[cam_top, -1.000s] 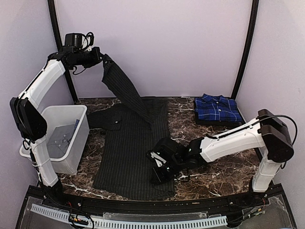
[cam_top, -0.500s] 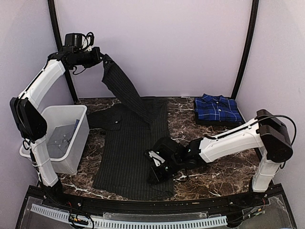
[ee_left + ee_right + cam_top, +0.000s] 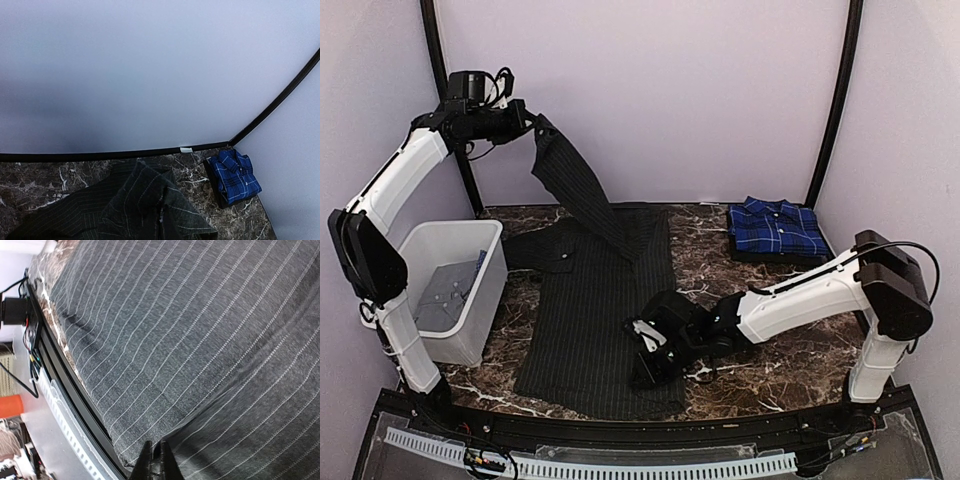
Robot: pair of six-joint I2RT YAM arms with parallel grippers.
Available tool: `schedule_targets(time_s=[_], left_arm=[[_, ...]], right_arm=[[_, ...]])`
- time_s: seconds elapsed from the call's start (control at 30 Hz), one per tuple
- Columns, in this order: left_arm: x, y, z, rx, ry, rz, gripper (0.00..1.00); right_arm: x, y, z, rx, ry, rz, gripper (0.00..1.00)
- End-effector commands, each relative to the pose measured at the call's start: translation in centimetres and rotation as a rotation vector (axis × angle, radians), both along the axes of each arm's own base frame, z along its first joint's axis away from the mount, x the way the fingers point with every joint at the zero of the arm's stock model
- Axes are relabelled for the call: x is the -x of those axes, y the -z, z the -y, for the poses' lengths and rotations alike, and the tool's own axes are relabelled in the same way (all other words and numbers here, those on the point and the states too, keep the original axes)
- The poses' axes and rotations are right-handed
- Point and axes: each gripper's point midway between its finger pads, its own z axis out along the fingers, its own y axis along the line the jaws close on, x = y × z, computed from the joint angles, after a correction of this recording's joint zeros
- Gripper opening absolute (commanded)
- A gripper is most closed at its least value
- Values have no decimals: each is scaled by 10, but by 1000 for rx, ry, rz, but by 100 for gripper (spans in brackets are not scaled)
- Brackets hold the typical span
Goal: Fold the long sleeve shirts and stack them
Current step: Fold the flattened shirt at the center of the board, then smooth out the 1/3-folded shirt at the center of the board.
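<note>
The black pinstripe shirt [image 3: 585,310] lies spread on the marble table, collar end toward the back. My left gripper [image 3: 537,128] is raised high at the back left, shut on one part of the shirt, which hangs from it in a taut strip down to the table. The left wrist view shows that cloth [image 3: 150,210] below and the dark fingers. My right gripper [image 3: 645,372] is low on the shirt's near right hem. In the right wrist view the right gripper [image 3: 155,462] is pinched shut on a fold of pinstripe cloth [image 3: 190,340]. The blue-and-navy plaid shirt [image 3: 777,228] lies folded at the back right, and it also shows in the left wrist view [image 3: 234,176].
A white plastic bin [image 3: 492,270] stands at the left table edge with a grey item inside. The table's black front rail [image 3: 65,385] runs just beyond the shirt's hem. Pale walls and black corner posts close in the back and sides.
My right gripper has stayed in about the same spot at the shirt's lower right corner. The left arm's elbow has swung left; its gripper still holds the cloth up.
</note>
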Motion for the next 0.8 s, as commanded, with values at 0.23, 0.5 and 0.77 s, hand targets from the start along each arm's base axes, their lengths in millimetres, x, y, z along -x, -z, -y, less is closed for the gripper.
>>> schedule_targets(time_s=[0.23, 0.5, 0.77], left_arm=[[46, 61, 21, 74, 160, -110, 0], [81, 83, 64, 86, 298, -158, 0], [105, 117, 97, 92, 368, -232, 0]], right_arm=[[-49, -59, -16, -176, 39, 96, 40], [-122, -52, 31, -286, 191, 36, 30], [-104, -20, 48, -313, 212, -91, 18]])
